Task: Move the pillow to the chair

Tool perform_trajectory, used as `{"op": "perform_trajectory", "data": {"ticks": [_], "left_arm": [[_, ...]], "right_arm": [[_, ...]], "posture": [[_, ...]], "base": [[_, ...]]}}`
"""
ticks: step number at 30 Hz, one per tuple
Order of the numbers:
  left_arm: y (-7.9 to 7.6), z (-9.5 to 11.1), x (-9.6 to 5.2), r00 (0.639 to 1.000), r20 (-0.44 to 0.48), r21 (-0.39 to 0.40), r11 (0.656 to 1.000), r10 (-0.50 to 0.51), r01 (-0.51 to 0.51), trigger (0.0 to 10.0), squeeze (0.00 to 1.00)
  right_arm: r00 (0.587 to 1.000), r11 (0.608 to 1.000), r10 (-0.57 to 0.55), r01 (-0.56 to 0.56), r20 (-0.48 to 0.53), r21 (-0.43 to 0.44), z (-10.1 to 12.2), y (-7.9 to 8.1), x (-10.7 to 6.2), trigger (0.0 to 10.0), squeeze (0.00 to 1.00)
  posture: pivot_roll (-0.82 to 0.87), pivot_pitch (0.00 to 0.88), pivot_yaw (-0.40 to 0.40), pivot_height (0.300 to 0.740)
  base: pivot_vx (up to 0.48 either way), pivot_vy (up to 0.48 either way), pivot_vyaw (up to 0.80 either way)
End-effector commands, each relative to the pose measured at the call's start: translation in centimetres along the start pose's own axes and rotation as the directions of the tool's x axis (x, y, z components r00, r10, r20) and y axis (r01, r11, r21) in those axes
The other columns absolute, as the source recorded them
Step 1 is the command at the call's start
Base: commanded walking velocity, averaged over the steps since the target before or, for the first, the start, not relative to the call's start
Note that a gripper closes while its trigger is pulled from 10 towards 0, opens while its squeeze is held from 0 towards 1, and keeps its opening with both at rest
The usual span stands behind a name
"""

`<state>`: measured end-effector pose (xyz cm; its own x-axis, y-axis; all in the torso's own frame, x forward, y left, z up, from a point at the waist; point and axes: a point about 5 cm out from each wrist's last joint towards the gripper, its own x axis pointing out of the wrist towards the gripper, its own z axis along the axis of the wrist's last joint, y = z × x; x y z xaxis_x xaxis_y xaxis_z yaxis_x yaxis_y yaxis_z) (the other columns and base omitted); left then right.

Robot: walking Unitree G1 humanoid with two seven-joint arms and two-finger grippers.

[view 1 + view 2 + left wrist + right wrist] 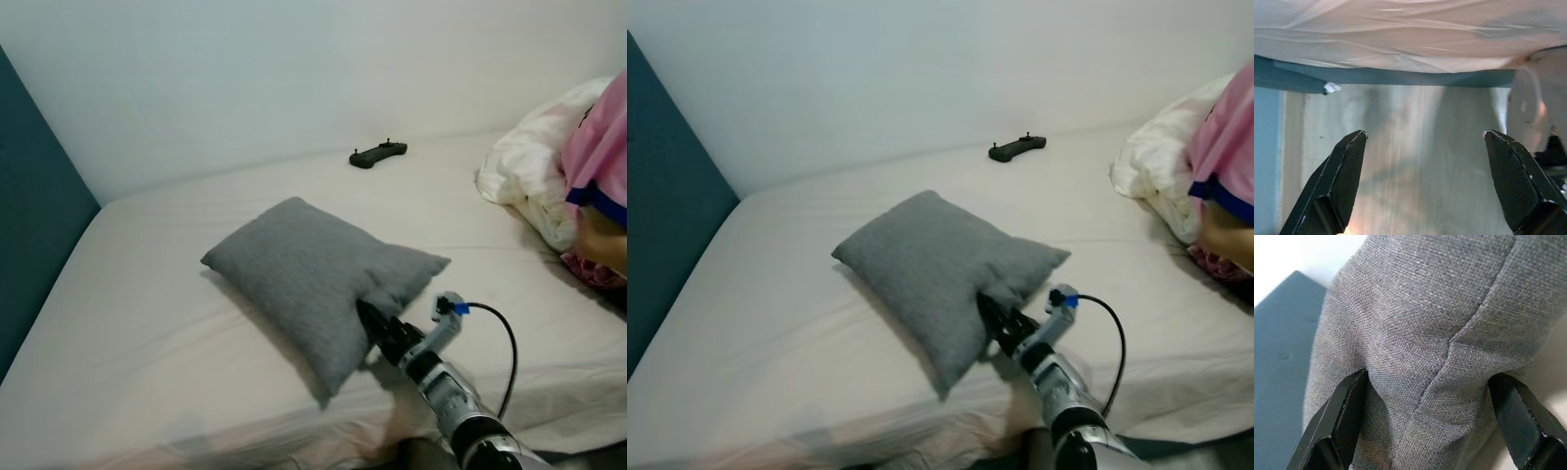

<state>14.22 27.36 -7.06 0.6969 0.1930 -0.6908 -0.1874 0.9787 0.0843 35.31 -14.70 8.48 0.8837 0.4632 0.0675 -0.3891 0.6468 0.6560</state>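
Note:
A grey square pillow point(313, 264) is held at an angle just above the middle of the bed point(147, 323). My right gripper point(367, 315) reaches in from the near side and holds the pillow's near right edge, where the fabric is dented. In the right wrist view the gripper point(1428, 374) grips the fabric, its black fingers point(1342, 416) spread wide with the pillow's seamed edge point(1449, 333) bulging between them. My left gripper point(1425, 132) hangs open beside the bed, over bare floor below the sheet's edge.
A black controller point(378, 154) lies at the far side of the bed by the wall. A bunched white duvet point(529, 181) and a person in pink point(602, 147) are at the right. A teal headboard point(34, 215) stands at the left.

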Motion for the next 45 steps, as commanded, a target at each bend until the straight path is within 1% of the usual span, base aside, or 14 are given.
{"op": "perform_trajectory", "data": {"ticks": [1, 2, 4, 11, 16, 21, 23, 25, 28, 30, 35, 37, 39, 45], "left_arm": [[1.0, -0.4, -0.4, 1.0, -0.012, 0.003, 1.0, 0.024, -0.024, 10.0, 0.0], [1.0, -0.4, -0.4, 1.0, -0.011, 0.002, 1.0, 0.025, -0.025, 10.0, 0.0], [0.8, -0.2, -0.2, 1.0, -0.005, -0.006, 1.0, 0.027, -0.027, 10.0, 0.0], [0.0, 0.2, 0.1, 1.0, 0.003, -0.02, 1.0, 0.02, -0.02, 10.0, 0.0], [-1.0, 0.4, 0.5, 1.0, -0.005, -0.028, 1.0, 0.007, -0.007, 10.0, 0.0], [-1.6, 0.8, 0.8, 1.0, -0.002, -0.035, 0.999, -0.002, 0.002, 10.0, 0.0], [-2.1, 1.3, 1.1, 1.0, 0.003, -0.046, 0.999, -0.007, 0.007, 10.0, 0.0], [-2.7, 1.8, 1.4, 1.0, 0.008, -0.056, 0.998, -0.008, 0.009, 10.0, 0.0], [-3.1, 2.2, 1.7, 1.0, 0.011, -0.065, 0.998, 0.002, -0.002, 10.0, 0.0], [-3.0, 2.4, 1.8, 1.0, 0.007, -0.062, 0.998, 0.028, -0.028, 10.0, 0.0], [-1.5, 2.4, 1.8, 0.981, -0.052, -0.023, 0.981, 0.189, -0.191, 10.0, 0.0], [-1.2, 2.4, 1.8, 0.976, -0.061, -0.021, 0.977, 0.209, -0.21, 10.0, 0.0], [-0.5, 1.9, 1.6, 0.961, -0.098, 0.004, 0.965, 0.26, -0.26, 10.0, 0.0], [0.0, 0.6, 1.1, 0.944, -0.16, 0.054, 0.957, 0.29, -0.285, 10.0, 0.0]], "right_arm": [[0.999, 0.999, 0.027, -0.027, -0.029, 0.019, -0.9, 0.9, 0.6, 10.0, 0.0], [0.999, 0.999, 0.023, -0.022, -0.026, 0.025, -0.9, 1.0, 0.8, 9.1, 0.0], [1.0, 0.999, -0.027, 0.027, -0.01, 0.031, -0.7, 0.9, 1.0, 0.0, 0.0], [0.997, 0.997, -0.061, 0.059, 0.042, 0.047, 0.1, 0.5, 0.9, 0.0, 0.0], [0.998, 0.999, -0.023, 0.021, 0.067, 0.039, 0.7, 0.4, 0.6, 0.0, 0.0], [1.0, 1.0, 0.003, -0.003, 0.005, -0.006, -0.2, 0.8, 0.8, 0.0, 0.0], [0.999, 0.999, 0.029, -0.03, -0.044, -0.026, -1.2, 1.5, 1.1, 0.0, 0.0], [0.988, 0.991, 0.124, -0.127, -0.096, -0.028, -2.6, 2.6, 1.3, 0.0, 0.0], [0.979, 0.986, 0.166, -0.169, -0.118, -0.014, -3.2, 3.1, 1.4, 0.0, 0.0], [0.977, 0.984, 0.175, -0.177, -0.125, -0.006, -3.5, 3.2, 1.4, 0.0, 0.0], [0.957, 0.969, 0.247, -0.248, -0.153, 0.015, -4.2, 4.1, 1.5, 0.0, 0.0], [0.953, 0.965, 0.26, -0.261, -0.155, 0.018, -4.2, 4.2, 1.6, 0.0, 0.0], [0.934, 0.946, 0.324, -0.323, -0.149, 0.027, -4.0, 4.9, 1.8, 0.0, 0.0], [0.9, 0.909, 0.417, -0.416, -0.127, 0.035, -3.5, 6.1, 2.3, 0.0, 0.0]], "posture": [[0.2, 0.193, 0.13, 0.472], [0.2, 0.193, 0.13, 0.472], [0.2, 0.18, 0.113, 0.472], [0.18, 0.167, 0.097, 0.472], [0.13, 0.142, 0.08, 0.472], [0.1, 0.121, 0.066, 0.472], [0.09, 0.112, 0.059, 0.472], [0.07, 0.095, 0.046, 0.472], [0.06, 0.079, 0.032, 0.482], [0.05, 0.066, 0.024, 0.487], [0.03, 0.023, 0.009, 0.512], [0.03, 0.023, 0.009, 0.517], [0.03, 0.016, 0.01, 0.527], [0.02, 0.012, 0.012, 0.547]], "base": [[0.0, 0.0, 0.0], [0.0, 0.0, 0.0], [0.0, 0.0, 0.0], [0.0, 0.0, 0.0], [0.0, 0.0, 0.0], [0.0, 0.0, 0.0], [0.0, 0.0, 0.0], [0.0, 0.0, 0.0], [0.0, 0.0, 0.0], [0.0, 0.0, 0.0], [0.0, 0.0, 0.0], [0.0, 0.0, 0.0], [0.0, 0.0, 0.0], [-0.32, 0.0, 0.0]]}}
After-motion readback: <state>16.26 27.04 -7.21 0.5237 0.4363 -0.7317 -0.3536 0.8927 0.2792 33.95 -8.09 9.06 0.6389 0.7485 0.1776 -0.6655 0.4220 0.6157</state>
